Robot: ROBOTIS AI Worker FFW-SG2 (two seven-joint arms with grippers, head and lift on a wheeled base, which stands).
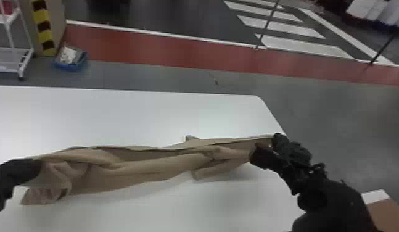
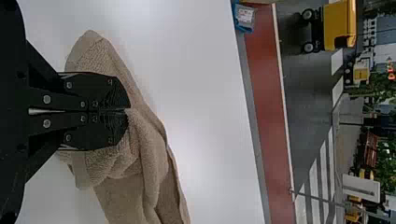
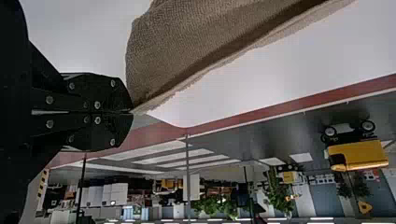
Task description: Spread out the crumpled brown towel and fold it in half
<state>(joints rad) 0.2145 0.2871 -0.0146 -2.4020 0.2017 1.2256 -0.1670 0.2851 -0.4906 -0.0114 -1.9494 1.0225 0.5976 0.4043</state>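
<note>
The towel point(image 1: 140, 168) runs long, left to right, over the surface point(image 1: 115, 117). My left gripper point(image 1: 36, 166) and right gripper point(image 1: 265, 148) have jaws pinching its ends. A blue box point(image 1: 69, 67) sits beyond.

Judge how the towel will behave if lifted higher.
The towel looks floppy: it sags in folds between the left gripper and right gripper. Its nubby weave suggests it is unlikely to slip easily. Its loose lower folds would probably swing or drop open.
</note>
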